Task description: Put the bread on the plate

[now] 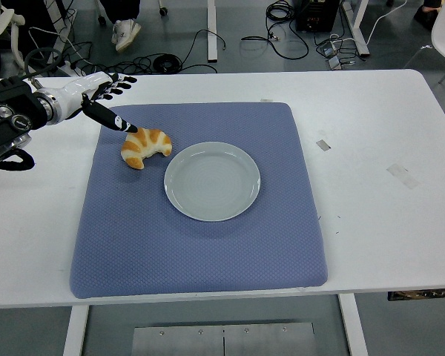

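Note:
A golden croissant [145,147] lies on the blue mat [200,245], just left of the empty grey-white plate [212,181] at the mat's middle. My left hand [111,100] comes in from the left edge, over the mat's far left corner. Its fingers are spread and hold nothing. The thumb tip [127,127] hangs just above and left of the croissant, apart from it. The right arm is out of view.
The white table [386,193] carries small tape marks at the right. Cables, table legs and a person's shoes show on the floor beyond the far edge.

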Controlling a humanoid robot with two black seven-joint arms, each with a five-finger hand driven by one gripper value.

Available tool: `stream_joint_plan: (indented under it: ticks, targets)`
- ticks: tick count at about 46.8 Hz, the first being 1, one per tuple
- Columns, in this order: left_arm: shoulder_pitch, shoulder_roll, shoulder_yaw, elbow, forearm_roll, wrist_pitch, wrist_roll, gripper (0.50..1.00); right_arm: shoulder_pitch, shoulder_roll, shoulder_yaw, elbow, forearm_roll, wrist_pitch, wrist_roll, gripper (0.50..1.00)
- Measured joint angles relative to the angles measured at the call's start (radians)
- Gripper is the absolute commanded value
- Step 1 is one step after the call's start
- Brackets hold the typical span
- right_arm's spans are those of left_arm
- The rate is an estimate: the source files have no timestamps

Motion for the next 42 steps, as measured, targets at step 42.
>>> stream_joint_plan:
  ticks: [42]
  targets:
    - [0.026, -0.018, 0.067, -0.022, -0.001, 0.019, 0.042, 0.934, 0.000, 0.000, 0.000, 0.000, 0.000, 0.000, 0.000, 1.000]
